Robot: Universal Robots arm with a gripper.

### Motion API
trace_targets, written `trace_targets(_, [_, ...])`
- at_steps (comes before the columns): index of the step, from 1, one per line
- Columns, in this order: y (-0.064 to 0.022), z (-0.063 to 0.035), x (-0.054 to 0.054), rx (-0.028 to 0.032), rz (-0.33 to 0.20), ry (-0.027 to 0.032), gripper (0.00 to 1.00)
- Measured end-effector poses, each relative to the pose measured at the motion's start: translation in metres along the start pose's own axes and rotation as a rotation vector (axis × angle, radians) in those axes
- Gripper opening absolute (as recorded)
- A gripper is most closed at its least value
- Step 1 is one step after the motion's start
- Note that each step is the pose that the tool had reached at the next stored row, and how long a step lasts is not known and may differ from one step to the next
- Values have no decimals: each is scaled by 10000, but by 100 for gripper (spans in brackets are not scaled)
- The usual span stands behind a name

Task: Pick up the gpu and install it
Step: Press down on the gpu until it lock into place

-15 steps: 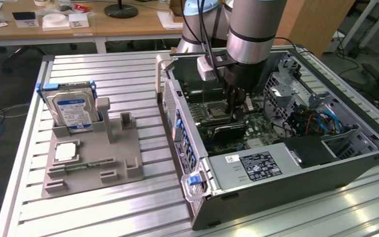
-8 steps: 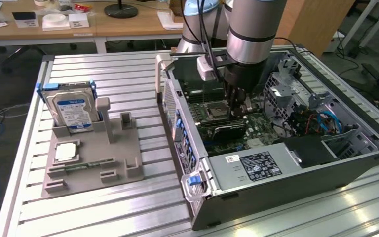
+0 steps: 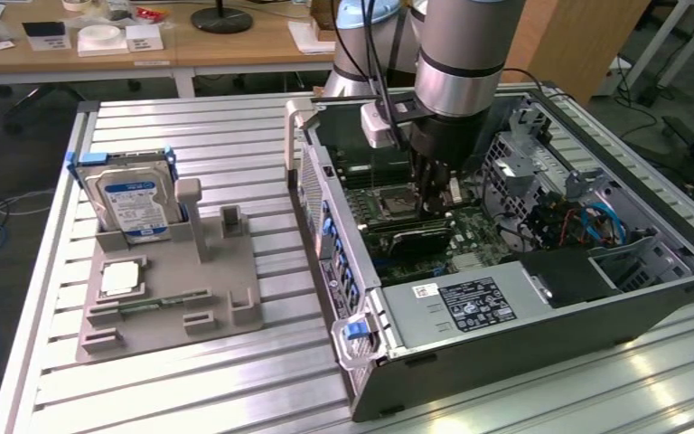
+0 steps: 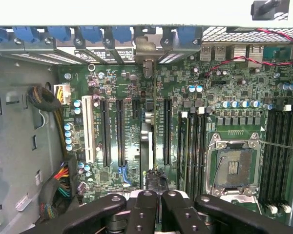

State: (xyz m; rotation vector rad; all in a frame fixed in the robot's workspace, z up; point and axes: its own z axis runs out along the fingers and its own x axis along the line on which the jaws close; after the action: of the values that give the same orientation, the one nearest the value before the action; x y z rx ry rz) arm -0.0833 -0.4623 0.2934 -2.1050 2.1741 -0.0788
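Gripper (image 4: 153,204) closed just above the gpu (image 4: 146,155) inside the open computer case (image 3: 540,334).

The card is seen edge-on in the wrist view, standing upright over the motherboard (image 4: 185,97) among the expansion slots; its top edge is just below the closed fingers. In the exterior view it is partly masked by the arm.

Slatted metal table (image 3: 202,136) bearing grey fixture tray (image 3: 166,298) and open computer case (image 3: 540,334).

One open computer case (image 3: 504,334) lies on the slatted table (image 3: 202,380), with one gpu (image 4: 145,156) standing on its motherboard (image 4: 234,87). Beside the case, one grey fixture (image 3: 166,298) carries one hard drive (image 3: 130,203) and one square silver chip (image 3: 122,278).
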Motion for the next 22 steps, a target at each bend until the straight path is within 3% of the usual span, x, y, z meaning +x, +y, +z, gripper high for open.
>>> trace_targets(10, [0,-2,0,-2,2,-7,11])
trace_targets(11, [0,-2,0,-29,2,-7,11])
trace_targets(12, [0,-1,0,-140,6,-5,11])
trace_targets(13, [0,-1,0,-301,14,3,11])
trace_targets(18, [0,0,0,-1207,51,39,11])
trace_targets(19, [1,4,1,-1348,57,43,11])
trace_targets(20, [4,10,1,-1410,59,44,11])
trace_targets(22, [6,15,15,-1450,61,47,11])
